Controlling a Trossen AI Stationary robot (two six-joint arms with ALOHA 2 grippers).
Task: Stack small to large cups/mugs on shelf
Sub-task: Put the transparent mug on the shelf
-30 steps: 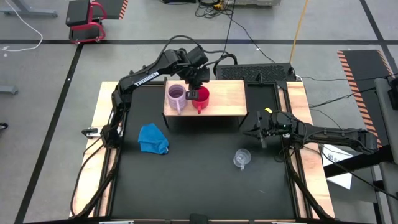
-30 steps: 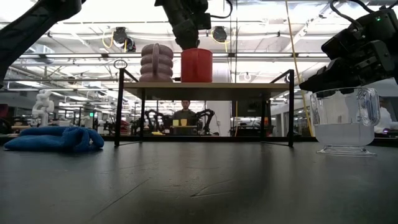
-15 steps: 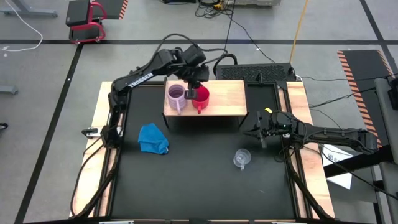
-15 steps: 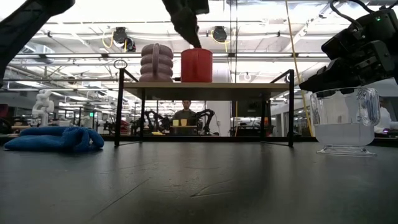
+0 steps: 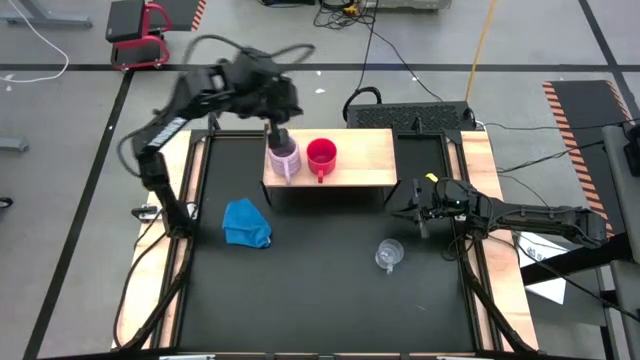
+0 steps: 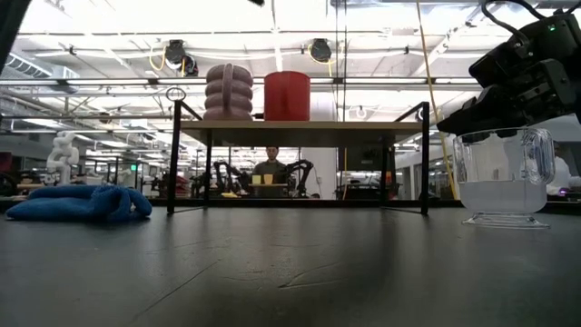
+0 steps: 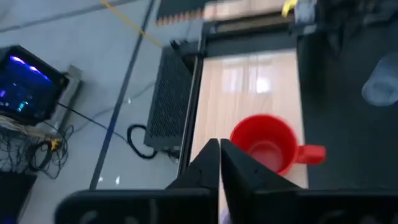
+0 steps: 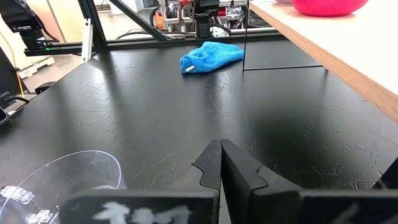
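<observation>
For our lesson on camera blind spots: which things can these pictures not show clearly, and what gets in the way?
- Pale lilac ribbed mug, high view: the left hand covers its rim.
- Clear glass cup, right wrist view: cut off by the frame edge.
- Red mug, low view: handle not visible.

Both arms are matte black w/ chunky boxy joints and slim tube links, and the left arm point(image 5: 175, 115) has black cables looping loose off its upper links. The right arm point(image 5: 520, 215) shows a small yellow tag near the wrist. Fingers point(image 7: 208, 165) on the left gripper point(image 7: 220, 163) are dark, flat and wedge-shaped, tapering to narrow tips, and the right gripper point(image 8: 221, 163) has the same kind, w/ a dark crossbar behind each pair.
</observation>
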